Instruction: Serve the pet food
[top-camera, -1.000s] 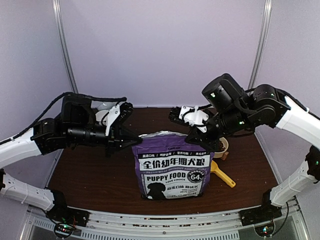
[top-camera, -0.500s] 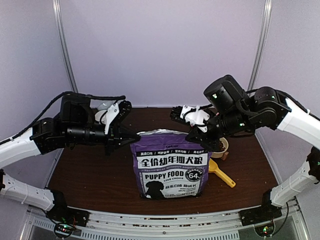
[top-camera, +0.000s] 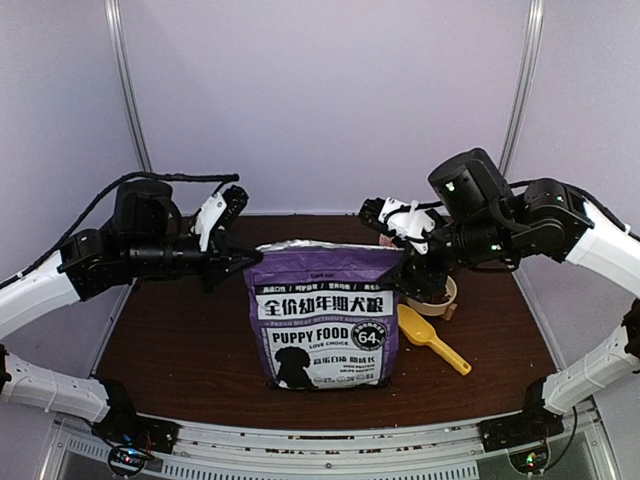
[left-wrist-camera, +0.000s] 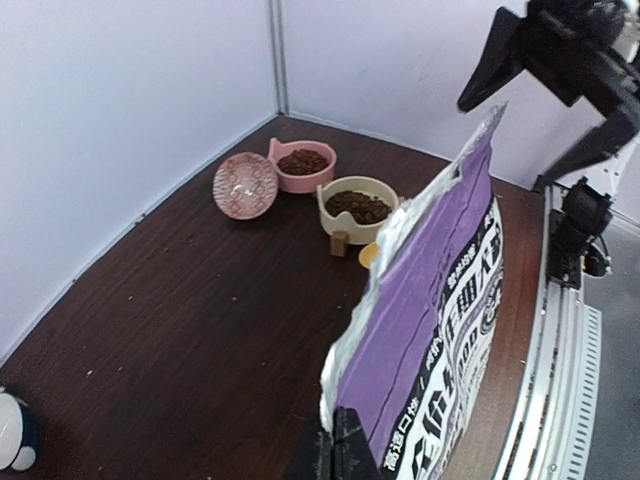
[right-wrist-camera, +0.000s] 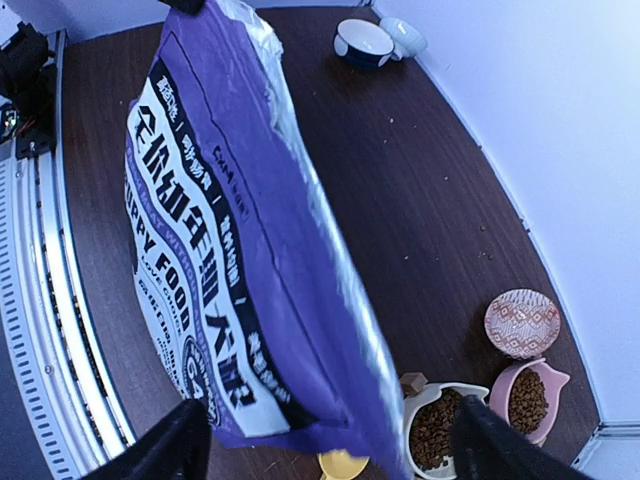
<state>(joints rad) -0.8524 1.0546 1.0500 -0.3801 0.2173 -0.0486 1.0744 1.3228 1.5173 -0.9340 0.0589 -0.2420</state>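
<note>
Brown wood makes up the surface (top-camera: 180, 350), and it has small crumbs here and there. Pale lilac walls (top-camera: 330, 100) stand around it, with thin metal poles (top-camera: 130, 100) in the back corners. A purple bag (top-camera: 325, 320) stands upright in the middle.

The left end effector (top-camera: 248, 262) is pressed together and pinches the bag's top corner at 9 o'clock. The right end effector (top-camera: 408, 248) is at the bag's other top corner, with its fingers spread wide and not holding anything.

The pet food (left-wrist-camera: 358, 206) lies in a cream bowl (left-wrist-camera: 385, 222), and more of it lies in a pink bowl (left-wrist-camera: 280, 152) just behind. From above, the cream bowl sits at 3 o'clock from the bag and at 5 o'clock from the right end effector, near it but apart. A yellow scoop (top-camera: 430, 340) lies at 6 o'clock from that bowl.
</note>
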